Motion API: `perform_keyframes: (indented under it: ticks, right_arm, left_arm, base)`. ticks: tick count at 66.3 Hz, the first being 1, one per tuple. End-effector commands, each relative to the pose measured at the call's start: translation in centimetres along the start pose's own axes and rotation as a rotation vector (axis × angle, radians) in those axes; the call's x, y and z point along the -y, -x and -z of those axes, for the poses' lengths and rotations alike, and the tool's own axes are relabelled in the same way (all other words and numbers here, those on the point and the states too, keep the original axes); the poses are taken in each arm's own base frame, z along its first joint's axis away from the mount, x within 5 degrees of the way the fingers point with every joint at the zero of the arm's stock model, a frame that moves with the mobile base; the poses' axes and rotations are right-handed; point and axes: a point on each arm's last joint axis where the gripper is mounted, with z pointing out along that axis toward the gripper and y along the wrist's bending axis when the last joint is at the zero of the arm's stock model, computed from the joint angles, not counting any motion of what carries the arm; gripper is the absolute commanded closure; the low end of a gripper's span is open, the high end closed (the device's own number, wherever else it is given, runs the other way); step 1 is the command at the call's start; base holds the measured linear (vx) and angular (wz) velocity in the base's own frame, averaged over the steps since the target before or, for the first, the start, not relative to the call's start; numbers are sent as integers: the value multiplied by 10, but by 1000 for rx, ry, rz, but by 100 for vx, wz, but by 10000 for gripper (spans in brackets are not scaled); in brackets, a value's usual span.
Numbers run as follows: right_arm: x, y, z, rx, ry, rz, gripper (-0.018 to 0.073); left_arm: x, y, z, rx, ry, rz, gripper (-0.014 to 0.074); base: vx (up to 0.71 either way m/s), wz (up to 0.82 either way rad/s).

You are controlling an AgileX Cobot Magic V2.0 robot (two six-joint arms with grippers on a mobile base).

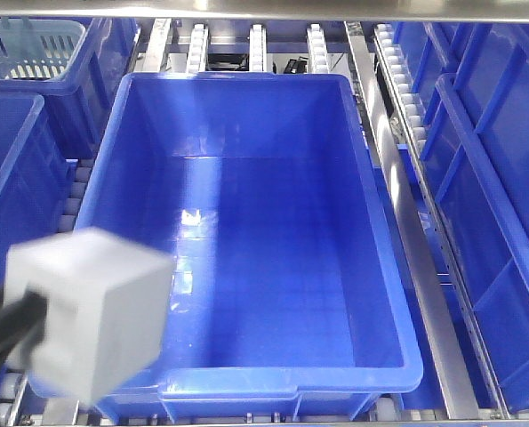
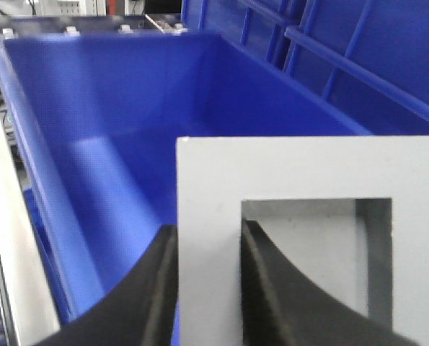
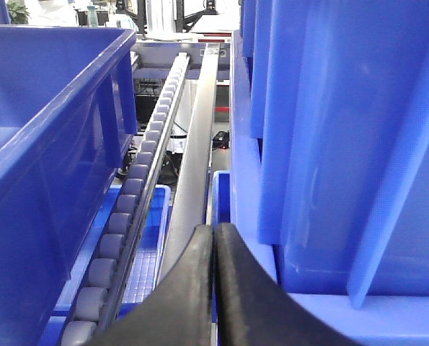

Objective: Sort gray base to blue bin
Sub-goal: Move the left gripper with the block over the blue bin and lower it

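**Gray base clamped by left gripper at the blue bin's near-left corner**

Gray and matte, the gray base is sitting low and left in the front-facing view, blurred, overlapping the near-left rim corner of the blue bin. Black parts of the left gripper are reaching in from the left edge and meeting the block's left face. Whether the block is hanging above the rim or just in front of it cannot be told from this angle. Inside, the bin is showing a bare, glossy floor. A pale teal basket is resting in another blue tote at upper left, and a metal rail with white rollers is running along the bin's right side.

Left wrist view: the left gripper is clamping one wall of the gray base. One black finger is pressing on the outer face and the other is sitting inside the square recess. The blue bin is lying open beyond and below the block.

Right wrist view: the right gripper is showing its two black fingers pressed together with nothing between them. It is pointing along a roller track between blue tote walls.
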Motion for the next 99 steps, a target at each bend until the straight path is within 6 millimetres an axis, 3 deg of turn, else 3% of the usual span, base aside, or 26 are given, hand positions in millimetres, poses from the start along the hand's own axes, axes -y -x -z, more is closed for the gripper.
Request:
perform_keyframes:
  ticks: [1, 14, 36, 51, 62, 77, 99]
  right_arm:
    - [0, 2, 0, 70, -1, 13, 568]
    - [0, 2, 0, 70, -1, 13, 568]
    - [0, 2, 0, 70, -1, 13, 568]
    - [0, 2, 0, 70, -1, 13, 568]
    - [0, 2, 0, 70, -1, 13, 568]
    - [0, 2, 0, 70, -1, 13, 568]
    - [0, 2, 0, 70, -1, 13, 568]
  left_arm:
    - [8, 39, -13, 147, -34, -9, 587]
    - [12, 65, -67, 56, -19, -40, 571]
    - [16, 83, -170, -58, -3, -36, 554]
    - [15, 77, -235, -157, 16, -36, 545]
    - [13, 63, -270, -262, 38, -39, 536]
    - [-6, 46, -295, -367, 103, 17, 528]
    - [-15, 32, -304, -408, 131, 49, 432]
  base:
    - [0, 0]
    - [0, 0]
    - [0, 0]
    - [0, 0]
    - [0, 0]
    - [0, 0]
    - [0, 0]
